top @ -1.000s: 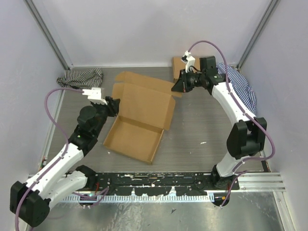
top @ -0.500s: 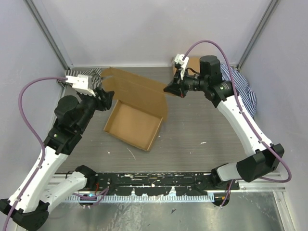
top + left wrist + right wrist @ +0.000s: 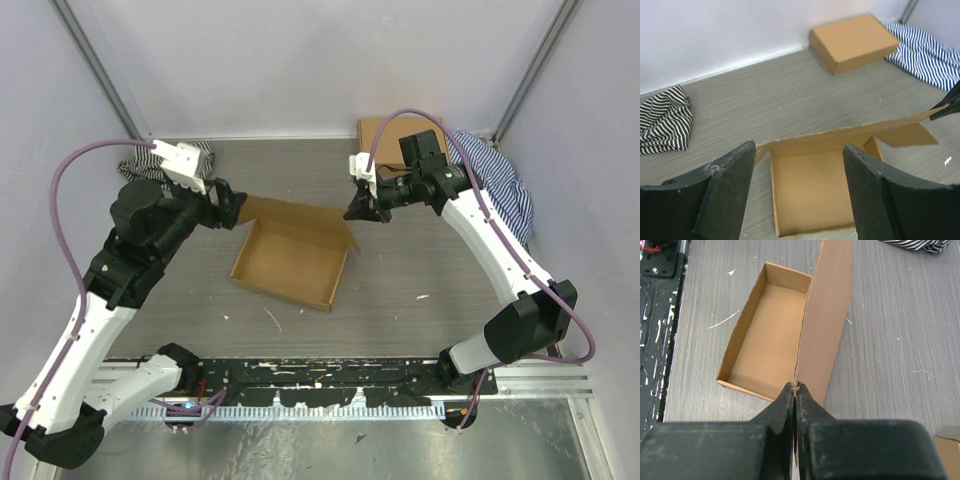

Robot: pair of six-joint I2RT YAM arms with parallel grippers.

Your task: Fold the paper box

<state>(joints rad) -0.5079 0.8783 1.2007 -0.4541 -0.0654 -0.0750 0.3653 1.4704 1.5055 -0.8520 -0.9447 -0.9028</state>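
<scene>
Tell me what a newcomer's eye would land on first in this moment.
The half-formed paper box in the middle of the table, its lid flap raised with one corner pinched in the shut right gripper. Next, the left gripper, wide open and empty, by the box's far-left corner. Behind, a closed cardboard box sits at the back wall, a striped cloth in the far-left corner and a second striped cloth beside it.

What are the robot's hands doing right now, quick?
Left hand: open, holding nothing.
Right hand: closed, pinching a raised flap of the paper box.
</scene>
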